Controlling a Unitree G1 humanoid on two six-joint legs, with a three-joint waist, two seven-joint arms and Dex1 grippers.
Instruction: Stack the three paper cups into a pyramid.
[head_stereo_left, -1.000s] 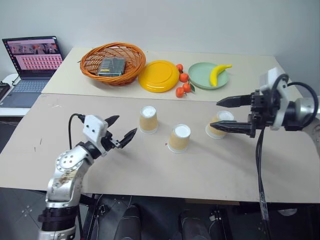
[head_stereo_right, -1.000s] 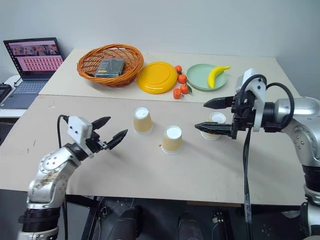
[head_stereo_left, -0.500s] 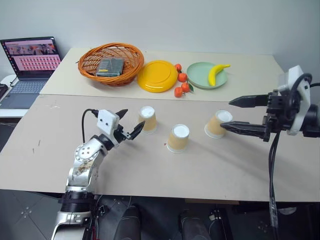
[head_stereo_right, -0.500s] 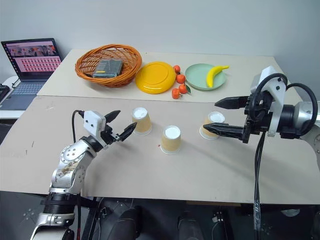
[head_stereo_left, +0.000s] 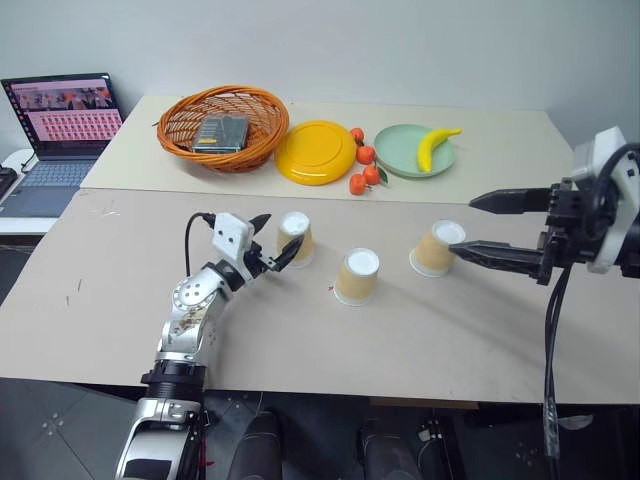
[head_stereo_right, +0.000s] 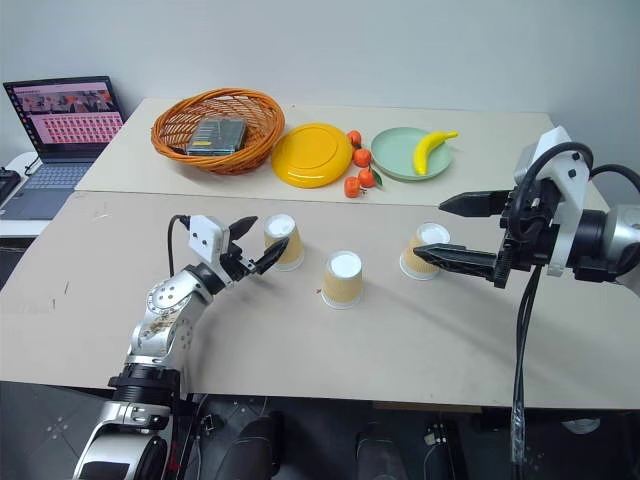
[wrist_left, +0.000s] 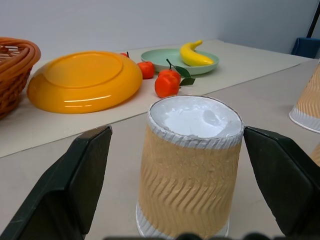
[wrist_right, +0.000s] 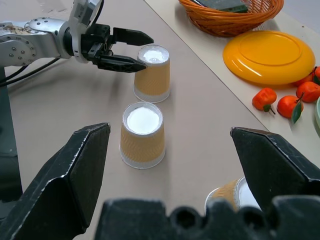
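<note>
The jaws of the left gripper (head_stereo_left: 273, 240) stand wide, one finger on each side of the left cup (head_stereo_left: 296, 239); in the left wrist view that cup (wrist_left: 189, 165) sits squarely between the two fingers with a gap on either side, so nothing is gripped. The jaws of the right gripper (head_stereo_left: 478, 226) also stand wide and hold nothing; the right cup (head_stereo_left: 436, 248) lies just off the tip of the lower finger, tipped over toward it, and whether the tip touches the cup is hard to tell.

There are three paper cups in all, each tan with ribbed sides and white ends. The left cup stands upside down on the desk (head_stereo_left: 400, 340), white base up. The middle cup (head_stereo_left: 357, 276) stands upside down too, out in the open between the two pairs of jaws and apart from both. None is stacked on another.

Beyond the jaws, on the far desk, one wicker basket (head_stereo_left: 180, 128) holds a dark flat box (head_stereo_left: 222, 131). One yellow plate (head_stereo_left: 317, 152) lies upside down beside it with nothing on it. One green plate (head_stereo_left: 400, 158) carries a single banana (head_stereo_left: 434, 146). Four small oranges (head_stereo_left: 365, 170) lie between the two plates. One open laptop (head_stereo_left: 62, 130) sits far to the left gripper's side.
</note>
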